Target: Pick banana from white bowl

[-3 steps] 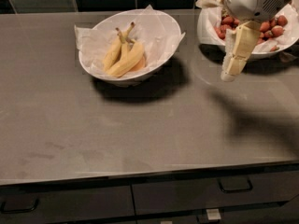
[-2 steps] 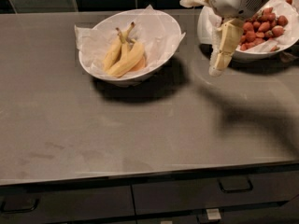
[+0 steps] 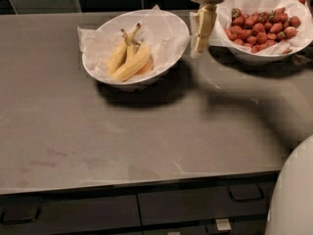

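Observation:
A wide white bowl (image 3: 173,26) lined with crinkled white paper stands on the grey counter, left of centre at the back. A bunch of yellow bananas (image 3: 128,58) lies in it, stems pointing to the back. My gripper (image 3: 199,42) hangs from the top edge, pointing down, just right of the bowl's right rim, between it and the strawberry bowl. It holds nothing that I can see.
A second white paper-lined bowl (image 3: 244,55) of red strawberries (image 3: 261,28) stands at the back right, close to the gripper. Dark tiles form the back wall. Drawers with handles (image 3: 244,194) run under the counter's front edge. My white body (image 3: 293,195) fills the lower right corner.
The gripper has moved left and towards the back, from in front of the strawberry bowl to beside the banana bowl's right rim. The bowls and bananas have not moved.

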Controlling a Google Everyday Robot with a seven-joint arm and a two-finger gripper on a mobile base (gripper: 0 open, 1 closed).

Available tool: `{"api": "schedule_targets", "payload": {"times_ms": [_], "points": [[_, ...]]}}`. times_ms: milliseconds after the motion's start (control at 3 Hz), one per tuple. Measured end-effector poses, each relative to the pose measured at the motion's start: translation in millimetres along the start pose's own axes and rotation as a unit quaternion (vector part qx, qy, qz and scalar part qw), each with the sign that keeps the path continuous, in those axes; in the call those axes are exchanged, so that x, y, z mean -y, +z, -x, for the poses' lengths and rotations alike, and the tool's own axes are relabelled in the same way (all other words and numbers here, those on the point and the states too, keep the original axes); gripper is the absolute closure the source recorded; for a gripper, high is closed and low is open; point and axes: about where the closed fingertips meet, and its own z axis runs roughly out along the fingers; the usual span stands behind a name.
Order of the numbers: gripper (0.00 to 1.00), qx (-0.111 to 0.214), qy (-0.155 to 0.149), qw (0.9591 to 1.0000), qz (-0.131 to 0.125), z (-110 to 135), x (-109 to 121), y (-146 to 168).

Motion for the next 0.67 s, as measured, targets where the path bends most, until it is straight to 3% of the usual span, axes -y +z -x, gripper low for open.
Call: {"api": "schedule_targets", "payload": {"times_ms": [333, 667], "points": [[0.00, 0.004, -0.002, 1.0000, -0.007, 0.3, 7.2, 5.2], [0.00, 0.010, -0.025, 0.9996, -0.002, -5.0, 23.1, 19.8]]}}
